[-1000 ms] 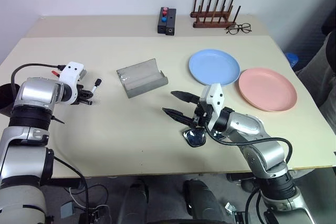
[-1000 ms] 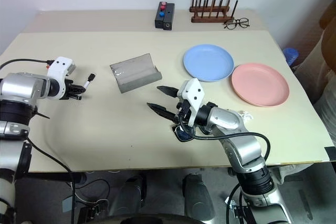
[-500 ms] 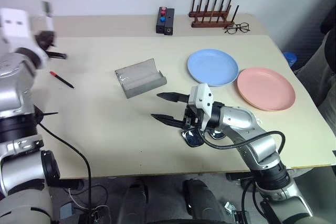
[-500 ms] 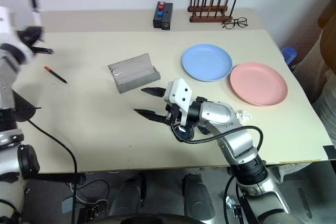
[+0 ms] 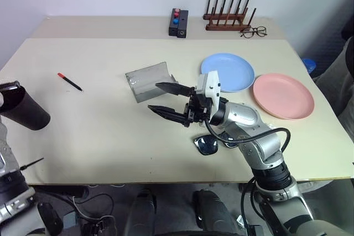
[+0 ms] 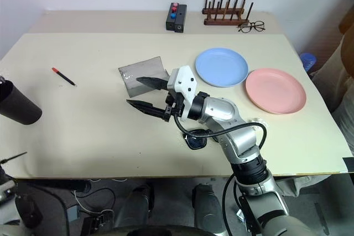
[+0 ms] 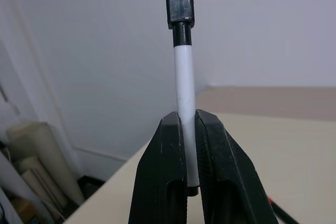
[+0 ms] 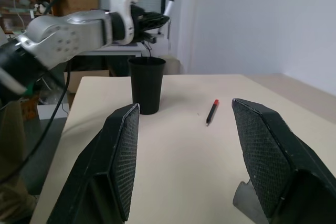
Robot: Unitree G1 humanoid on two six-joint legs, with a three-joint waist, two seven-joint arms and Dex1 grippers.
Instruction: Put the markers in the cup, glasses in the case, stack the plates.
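Observation:
My left gripper (image 7: 187,121) is shut on the white marker (image 7: 183,77), whose black cap points away from the fingers. In the right wrist view the left gripper (image 8: 153,22) hangs above the dark cup (image 8: 147,85). The cup (image 5: 25,111) stands at the table's left edge. The red-capped black marker (image 5: 70,82) lies on the table to its right. My right gripper (image 5: 153,96) is open and empty, held in front of the grey case (image 5: 149,81), which lies open. The black sunglasses (image 5: 213,143) lie below the right forearm. The blue plate (image 5: 228,72) and pink plate (image 5: 283,95) sit side by side.
At the back stand a black box with red and blue buttons (image 5: 178,22) and a wooden peg rack (image 5: 227,17), with thin clear eyeglasses (image 5: 253,32) beside it. The red-capped black marker lies between the cup and the case.
My left arm lifted the white marker off the table and swung up and left, leaving the head views. The right gripper moved left, from over the sunglasses to the case, still open.

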